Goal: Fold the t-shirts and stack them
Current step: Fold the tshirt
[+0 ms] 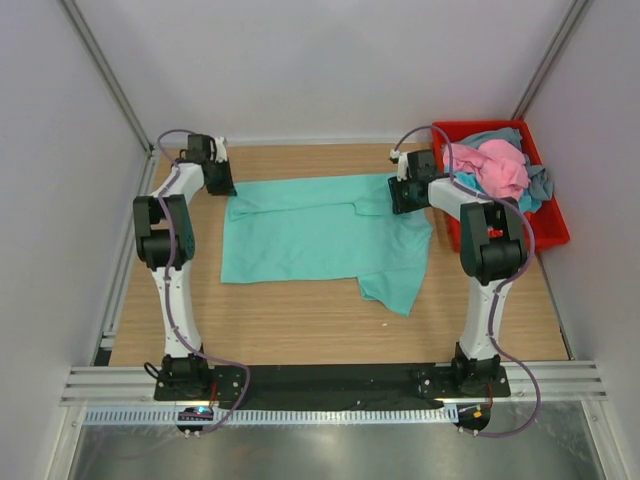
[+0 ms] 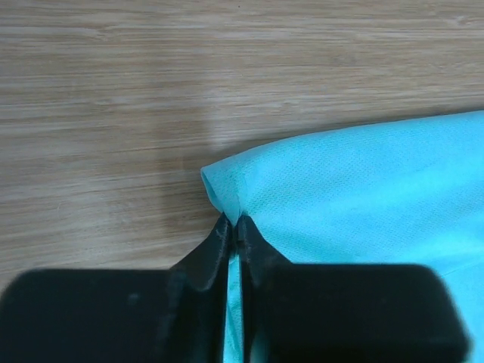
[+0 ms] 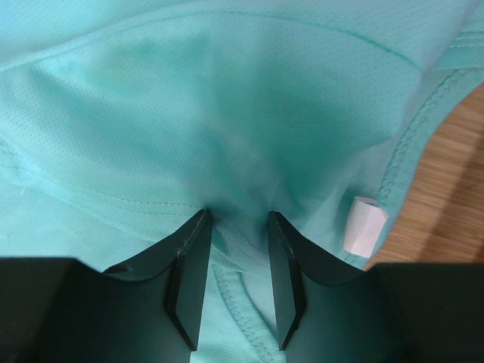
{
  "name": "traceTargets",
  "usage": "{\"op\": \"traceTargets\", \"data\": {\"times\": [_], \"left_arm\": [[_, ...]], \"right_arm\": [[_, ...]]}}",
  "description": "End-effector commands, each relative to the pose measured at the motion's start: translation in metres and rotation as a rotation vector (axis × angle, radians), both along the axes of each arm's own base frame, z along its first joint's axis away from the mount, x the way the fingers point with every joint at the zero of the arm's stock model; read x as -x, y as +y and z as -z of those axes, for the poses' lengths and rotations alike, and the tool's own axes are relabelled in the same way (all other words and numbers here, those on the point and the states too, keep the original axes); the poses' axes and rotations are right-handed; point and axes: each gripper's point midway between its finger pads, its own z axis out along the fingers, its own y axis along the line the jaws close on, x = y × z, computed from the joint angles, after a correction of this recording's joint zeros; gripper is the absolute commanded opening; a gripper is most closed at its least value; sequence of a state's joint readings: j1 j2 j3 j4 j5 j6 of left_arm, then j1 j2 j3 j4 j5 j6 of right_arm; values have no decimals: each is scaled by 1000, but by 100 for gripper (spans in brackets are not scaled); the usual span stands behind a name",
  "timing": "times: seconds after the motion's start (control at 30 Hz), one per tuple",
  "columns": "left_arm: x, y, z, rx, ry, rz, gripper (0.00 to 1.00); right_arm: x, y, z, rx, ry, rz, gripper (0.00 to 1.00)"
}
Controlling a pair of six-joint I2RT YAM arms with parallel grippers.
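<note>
One teal-green t-shirt out on the table; far side already folded over onto the body, no stack begun.

Far left: left gripper pinched fully shut on the shirt's far-left corner. Small nub of cloth poking out past the fingertips, bare wood just beyond.

Middle: body of the shirt spread mostly flat, left edge straight. Near-right part slack, trailing toward the near edge in a rumpled flap. Not squared up enough for a clean fold, by the look of it.

Right of middle: right gripper at the far-right end of the shirt, close to a stitched edge and a white tag. Jaws partway apart with a pucker of cloth bunched between them, creases running into the gap. Read as open on the cloth, not a grip.

Far right: red bin beside the right arm, other t-shirts heaped in it in pink, turquoise-blue and grey-blue, none folded.

Judged early: first shirt already being folded, only the far-left corner held. Left to do: flatten, finish folding, set down as base of the stack, then the same for each shirt in the bin.
</note>
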State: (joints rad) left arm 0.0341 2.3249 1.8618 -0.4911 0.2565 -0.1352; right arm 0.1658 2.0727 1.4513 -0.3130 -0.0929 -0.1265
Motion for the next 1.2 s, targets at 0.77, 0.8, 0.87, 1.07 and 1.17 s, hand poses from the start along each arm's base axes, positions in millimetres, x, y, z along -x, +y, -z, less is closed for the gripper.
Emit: {"op": "traceTargets", "data": {"times": [0.77, 0.8, 0.87, 1.07, 1.17], "left_arm": [[194, -40, -106, -133, -166, 405, 71], [198, -40, -103, -151, -174, 427, 72], [207, -38, -98, -167, -183, 438, 72], [212, -35, -89, -160, -151, 398, 72], [212, -38, -87, -139, -139, 388, 72]], "right_arm": [[212, -24, -92, 244, -267, -595, 43], [222, -24, -83, 251, -234, -646, 43], [240, -20, -68, 228, -205, -705, 43], [267, 1, -61, 84, -189, -761, 43], [271, 3, -57, 70, -199, -758, 43]]}}
